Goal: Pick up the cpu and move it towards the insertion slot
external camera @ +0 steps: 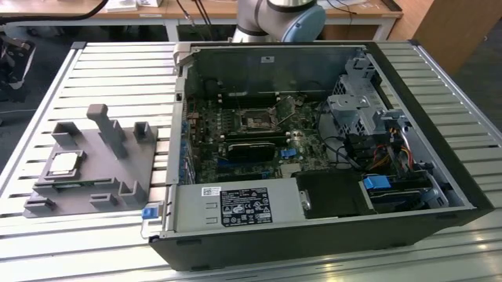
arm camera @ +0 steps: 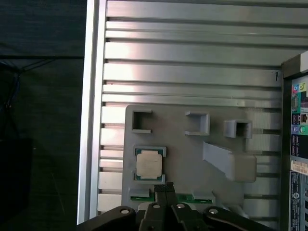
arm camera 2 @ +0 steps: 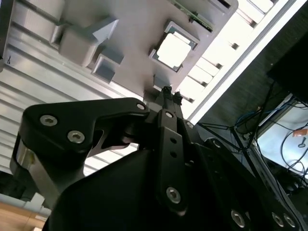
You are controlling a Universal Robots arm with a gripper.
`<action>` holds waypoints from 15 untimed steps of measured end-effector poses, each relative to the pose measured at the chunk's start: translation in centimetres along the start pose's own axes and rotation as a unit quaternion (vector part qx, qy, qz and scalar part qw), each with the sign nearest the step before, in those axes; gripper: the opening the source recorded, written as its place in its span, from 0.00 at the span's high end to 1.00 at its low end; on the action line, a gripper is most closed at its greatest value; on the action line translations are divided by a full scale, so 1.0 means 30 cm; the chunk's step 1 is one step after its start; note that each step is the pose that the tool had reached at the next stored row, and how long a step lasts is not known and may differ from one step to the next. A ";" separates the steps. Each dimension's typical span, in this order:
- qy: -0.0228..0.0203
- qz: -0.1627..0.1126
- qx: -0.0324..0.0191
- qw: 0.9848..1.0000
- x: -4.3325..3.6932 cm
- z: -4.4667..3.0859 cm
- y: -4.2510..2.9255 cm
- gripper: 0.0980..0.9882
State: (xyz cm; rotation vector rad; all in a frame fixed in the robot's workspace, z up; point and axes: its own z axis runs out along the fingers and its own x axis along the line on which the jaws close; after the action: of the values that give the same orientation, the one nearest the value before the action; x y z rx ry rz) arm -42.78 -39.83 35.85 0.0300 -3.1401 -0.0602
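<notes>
On the grey holder plate (external camera: 94, 176) at the exterior view's left, the cpu (external camera: 64, 163) lies flat in its square pocket. It is well apart from the insertion slot (external camera: 257, 119) on the board inside the open computer case (external camera: 314, 241). In the first wrist view the pincer (arm camera: 165, 188) hangs over the plate, clear of the cpu, clenched with its tips together and nothing between them; plate and case rest on the slatted metal bench (external camera: 117, 76).
</notes>
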 end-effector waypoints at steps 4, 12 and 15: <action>0.000 0.000 0.000 1.000 0.011 0.007 -0.004 0.98; 0.000 0.000 0.000 1.000 0.015 0.033 -0.009 0.65; 0.000 0.000 0.000 1.000 0.016 0.044 -0.009 0.52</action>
State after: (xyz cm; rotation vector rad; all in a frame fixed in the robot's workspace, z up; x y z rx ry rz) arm -43.26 -40.07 34.53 0.0302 -3.1400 -0.0602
